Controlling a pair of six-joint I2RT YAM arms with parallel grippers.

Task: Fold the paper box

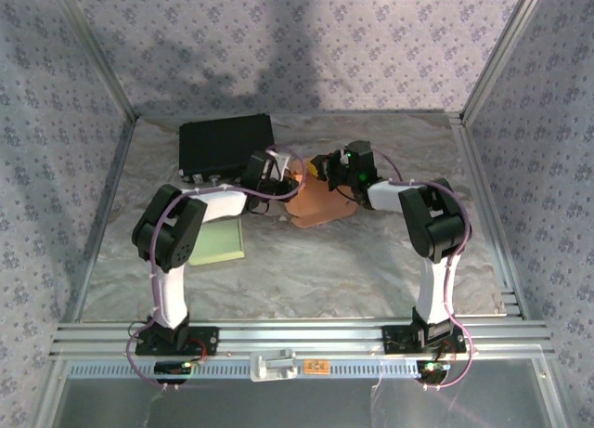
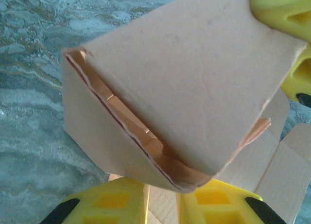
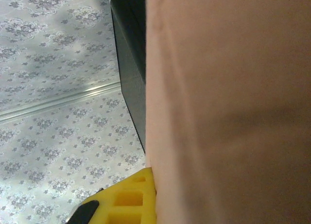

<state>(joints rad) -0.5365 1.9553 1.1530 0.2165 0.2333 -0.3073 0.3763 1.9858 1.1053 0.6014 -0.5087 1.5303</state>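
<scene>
Item: tan cardboard paper box (image 2: 184, 88), half-formed. I am clamping its upper panel in the right gripper (image 2: 286, 42) to steady it; left gripper (image 2: 163, 204) is straddling the lower fold, whether gripping I cannot tell

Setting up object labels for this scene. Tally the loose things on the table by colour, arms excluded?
Brown: 1, the paper box
Black: 1, the case
Light green: 1, the flat pad
Total: 3
</scene>
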